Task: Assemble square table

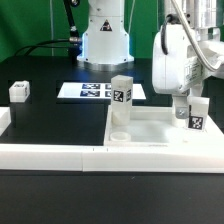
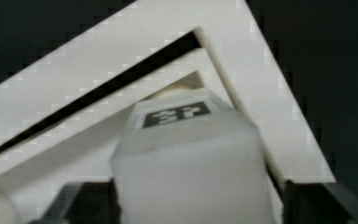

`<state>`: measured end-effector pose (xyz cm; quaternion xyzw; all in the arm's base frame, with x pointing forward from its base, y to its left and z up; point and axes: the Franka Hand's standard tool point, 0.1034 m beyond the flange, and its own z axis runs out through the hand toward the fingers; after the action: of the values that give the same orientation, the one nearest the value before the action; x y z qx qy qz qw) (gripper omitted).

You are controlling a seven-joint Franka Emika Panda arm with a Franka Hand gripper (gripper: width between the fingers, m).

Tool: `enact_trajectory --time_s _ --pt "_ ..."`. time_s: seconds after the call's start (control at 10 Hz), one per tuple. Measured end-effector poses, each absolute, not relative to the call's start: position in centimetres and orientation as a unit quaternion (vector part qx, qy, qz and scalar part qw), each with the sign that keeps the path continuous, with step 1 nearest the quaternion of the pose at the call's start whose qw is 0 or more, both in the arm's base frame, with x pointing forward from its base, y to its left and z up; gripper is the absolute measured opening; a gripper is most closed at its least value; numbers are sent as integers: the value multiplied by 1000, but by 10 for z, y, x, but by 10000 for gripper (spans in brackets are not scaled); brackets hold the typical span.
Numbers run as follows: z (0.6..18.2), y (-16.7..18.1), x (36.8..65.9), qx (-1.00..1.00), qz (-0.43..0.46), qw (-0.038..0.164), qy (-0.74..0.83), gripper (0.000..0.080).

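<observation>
Exterior view: tabletop (image 1: 150, 128) lying against the border wall (image 1: 60, 155), one leg (image 1: 121, 97) standing upright in it; gripper (image 1: 192, 103) opening around a second leg (image 1: 196, 117) over the corner at the exterior view's right. Another loose leg (image 1: 19, 91) well apart; marker board (image 1: 88, 91) behind.

Wrist view: leg (image 2: 185, 150) between both opening fingers (image 2: 87, 200), tabletop corner (image 2: 247, 80) beyond. Risk: tilted or off-centre leg missing its hole, jamming or slipping in the grasp.

Table (image 1: 45, 125): black, matte surface.
Marker board (image 1: 95, 91): flat, upper centre.
Border wall (image 1: 60, 157): white, along lower edge.
Square top (image 1: 150, 130): right of centre, against the wall.
Loose leg (image 1: 19, 92): far left, lying alone.
</observation>
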<state>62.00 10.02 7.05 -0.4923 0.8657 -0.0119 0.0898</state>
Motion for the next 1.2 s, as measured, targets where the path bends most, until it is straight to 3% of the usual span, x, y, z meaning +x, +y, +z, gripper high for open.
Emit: enact_trajectory --time_s 0.1,0.3,1.2 --pt "71 100 620 -492 -12 90 866 619" --pt "70 100 620 -492 -12 90 866 645" --pt "71 100 621 -497 -13 91 863 649"
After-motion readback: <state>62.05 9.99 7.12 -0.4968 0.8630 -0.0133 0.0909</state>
